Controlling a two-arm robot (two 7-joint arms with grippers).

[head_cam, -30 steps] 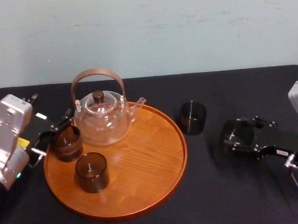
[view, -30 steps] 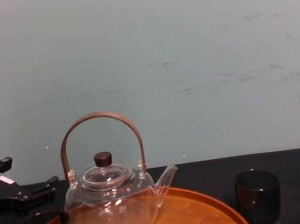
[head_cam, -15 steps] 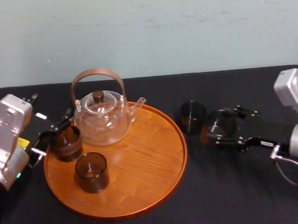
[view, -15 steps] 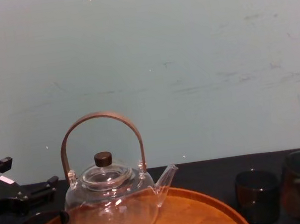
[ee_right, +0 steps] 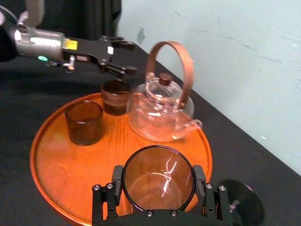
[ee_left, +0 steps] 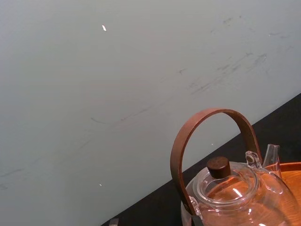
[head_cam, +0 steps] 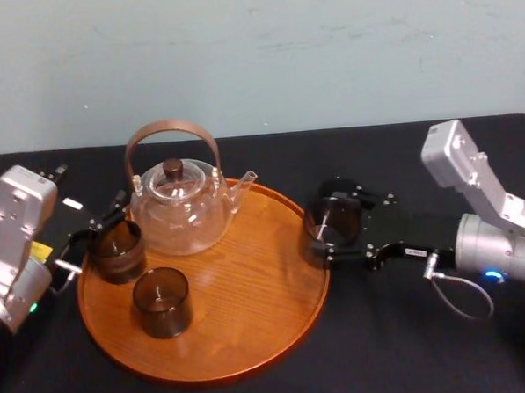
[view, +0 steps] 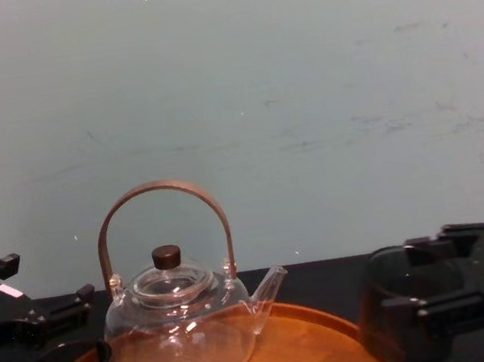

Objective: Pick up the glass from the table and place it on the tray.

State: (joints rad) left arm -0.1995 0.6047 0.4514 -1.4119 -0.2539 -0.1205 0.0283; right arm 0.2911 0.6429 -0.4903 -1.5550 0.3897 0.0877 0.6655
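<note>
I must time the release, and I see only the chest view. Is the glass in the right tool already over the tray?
Observer: In the head view the glass in the right tool sits across the tray's right rim, not fully inside.
Operator: Is there free space deeper in?
Observer: Yes, the right half is bare; teapot, tumbler and cup stand left, the open left tool beside the cup.
Operator: Anything behind the glass?
Observer: Another glass on the table, close to the right tool, off the tray.
</note>
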